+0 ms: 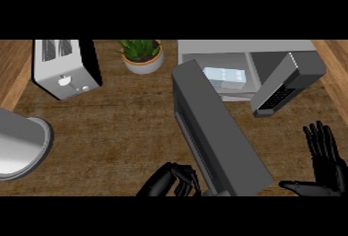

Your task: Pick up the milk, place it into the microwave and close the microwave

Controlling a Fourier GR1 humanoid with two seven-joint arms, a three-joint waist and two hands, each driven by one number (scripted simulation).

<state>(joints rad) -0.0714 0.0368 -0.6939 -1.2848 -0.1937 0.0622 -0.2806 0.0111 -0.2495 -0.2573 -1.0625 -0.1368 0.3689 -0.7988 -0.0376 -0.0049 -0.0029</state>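
Note:
The milk (226, 78), a pale blue-white carton, lies inside the open microwave (246, 51) at the back right. The microwave's dark grey door (214, 136) swings out toward me, reaching almost to the view's lower edge. My left hand (168, 181) is at the bottom, just left of the door's near end, its fingers curled beside the door's edge; I cannot tell whether it touches the door. My right hand (325, 159) stands open at the lower right, fingers up, apart from the door.
A silver toaster (65, 67) stands at the back left. A potted plant (142, 56) sits beside the microwave. A grey round pot (20, 145) is at the left edge. The wooden counter (122, 120) shows between them.

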